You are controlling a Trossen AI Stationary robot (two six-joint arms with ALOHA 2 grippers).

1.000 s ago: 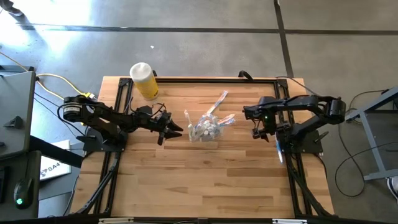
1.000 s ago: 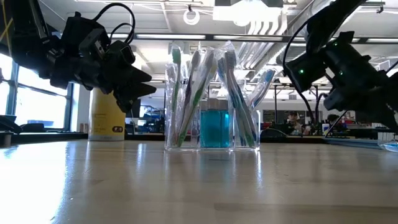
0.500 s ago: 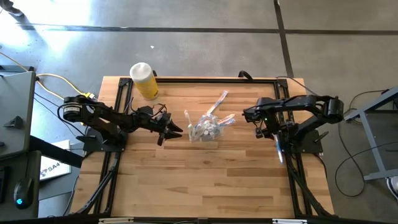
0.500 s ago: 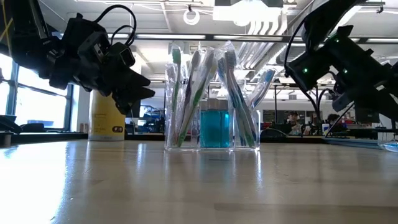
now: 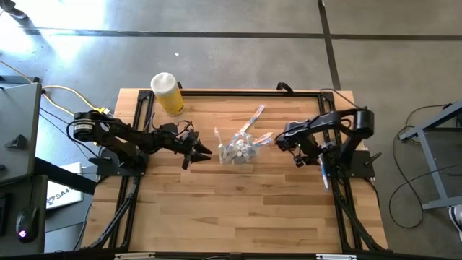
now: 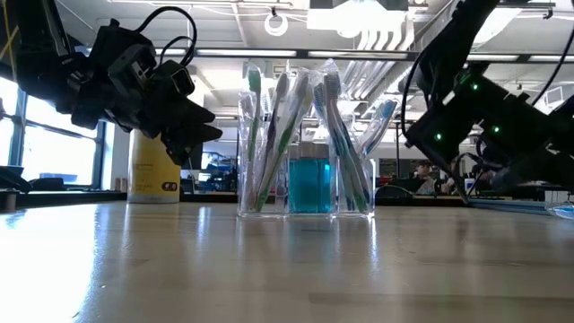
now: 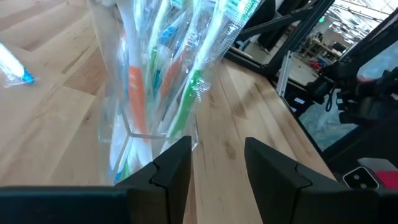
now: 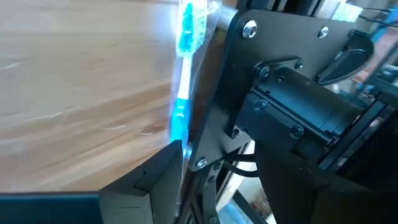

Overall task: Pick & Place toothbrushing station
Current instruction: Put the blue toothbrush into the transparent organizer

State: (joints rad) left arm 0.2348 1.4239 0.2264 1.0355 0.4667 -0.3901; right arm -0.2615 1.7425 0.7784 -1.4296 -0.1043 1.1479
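The clear plastic container [image 5: 237, 152] stands on its base at the table's middle, holding several pastel-handled toothbrushes [image 5: 254, 119] that lean out over its rim. It also shows in the low view [image 6: 305, 179] and the left wrist view [image 7: 149, 93]. My left gripper [image 5: 204, 153] is open and empty, just left of the container, its fingers [image 7: 171, 168] pointing at it without touching. My right gripper [image 5: 302, 157] is open and empty to the container's right, pointing toward a blue toothbrush [image 8: 183, 81] that lies at the table's right edge [image 5: 323, 172].
A yellow bottle with a white cap [image 5: 167, 94] stands at the far left corner. Black frame rails [image 5: 141, 115] run along the table's left and right sides beside the arm bases. Bare wood [image 5: 231, 209] lies between the container and the near edge.
My right arm has folded in, its elbow drawing toward the table. Its gripper has shifted a little at about the same height. My left gripper and the container have kept still.
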